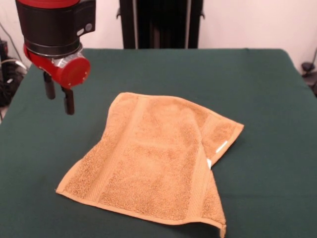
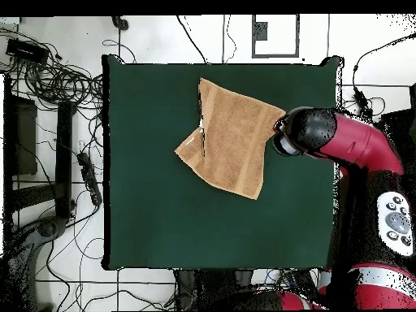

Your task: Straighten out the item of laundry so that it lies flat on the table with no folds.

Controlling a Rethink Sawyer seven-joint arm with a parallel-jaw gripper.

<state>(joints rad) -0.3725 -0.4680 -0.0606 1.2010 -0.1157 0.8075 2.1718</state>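
Note:
The orange-tan terry towel (image 1: 158,163) lies on the dark green table (image 1: 44,148) with its right corner folded over, a woven band and a small white tag (image 1: 221,147) showing on the fold. In the overhead view the towel (image 2: 236,138) lies near the table's (image 2: 162,211) top edge, its left corner folded in. My gripper (image 1: 58,96) hangs above the table to the left of the towel in the front view, apart from it, its two black fingers spread and empty. In the overhead view the arm's head (image 2: 305,132) covers the gripper, just right of the towel.
The robot's pedestal (image 1: 161,22) stands behind the table's far edge. Cables and equipment (image 2: 49,81) lie on the floor beside the table. Bare green cloth stretches around the towel on all sides.

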